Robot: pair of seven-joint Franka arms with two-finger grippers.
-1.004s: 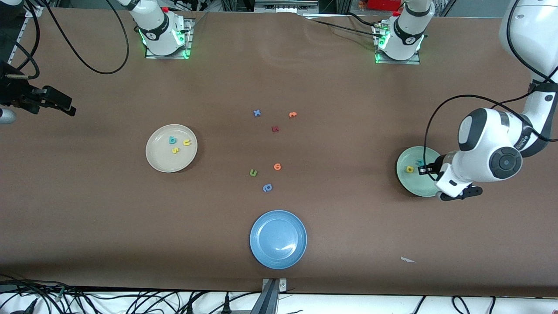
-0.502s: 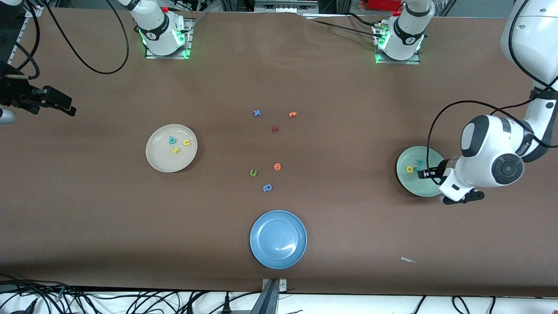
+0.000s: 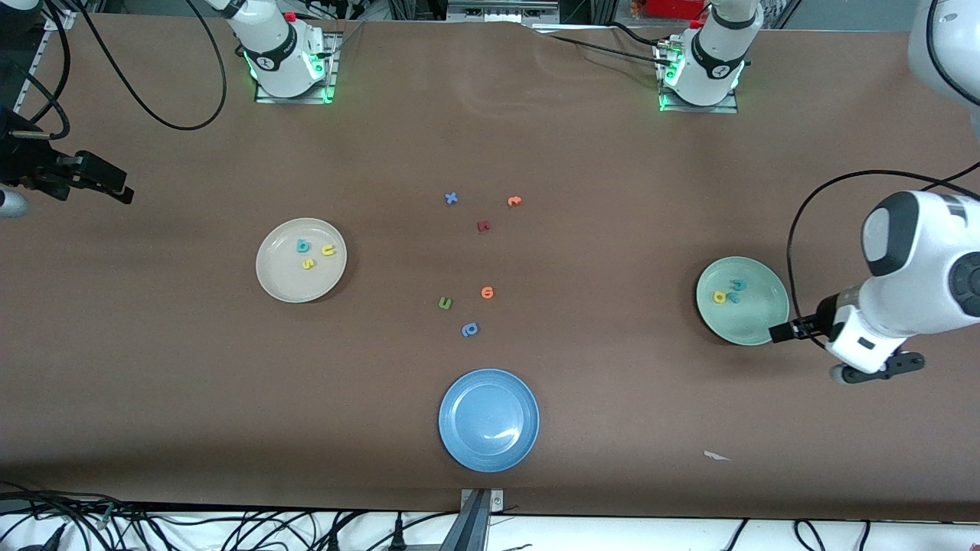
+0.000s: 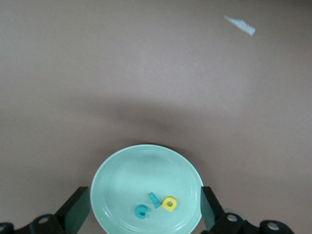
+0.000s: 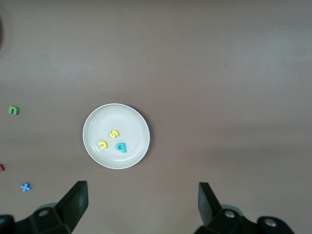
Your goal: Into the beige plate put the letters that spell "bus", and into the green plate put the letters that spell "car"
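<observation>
Left gripper [image 4: 144, 214] hangs wide open and empty over the green plate [image 3: 758, 321]; right gripper [image 5: 141, 207] likewise, waiting; foam letters look light, pinched by their edges

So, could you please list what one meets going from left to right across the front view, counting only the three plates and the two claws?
Right claw → beige plate → blue plate → green plate → left claw.
</observation>
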